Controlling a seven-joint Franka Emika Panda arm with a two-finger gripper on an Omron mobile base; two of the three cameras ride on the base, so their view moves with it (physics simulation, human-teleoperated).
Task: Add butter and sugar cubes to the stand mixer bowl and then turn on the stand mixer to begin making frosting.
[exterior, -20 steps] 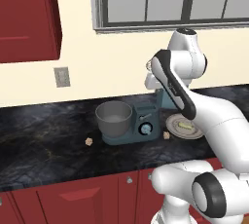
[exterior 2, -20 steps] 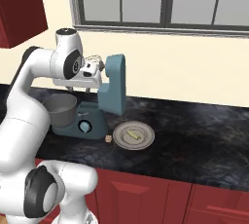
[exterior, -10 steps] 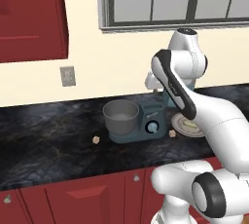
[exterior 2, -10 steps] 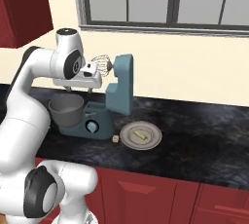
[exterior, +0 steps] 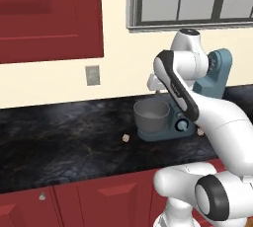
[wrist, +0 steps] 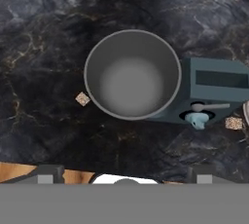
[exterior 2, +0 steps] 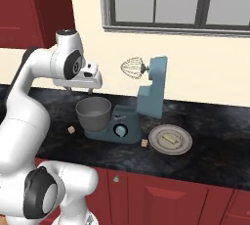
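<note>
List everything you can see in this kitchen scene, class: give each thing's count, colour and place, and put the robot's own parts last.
stand mixer: one, slate-teal, on the counter, head tilted back, whisk raised.
stand mixer bowl: one, grey metal, on the mixer's base, nothing in it.
sugar cubes: two, tan; one on the counter beside the bowl, the other on the counter on the mixer's far side.
butter: one, pale yellow, on the plate.
plate: one, grey, on the counter beside the mixer.
counter: one, black marbled.
cabinets: dark red, above and below the counter.
window: one, dark-framed, above the counter.
wall outlet: one, grey.
gripper: one, white, fingers open, above the bowl.
</note>
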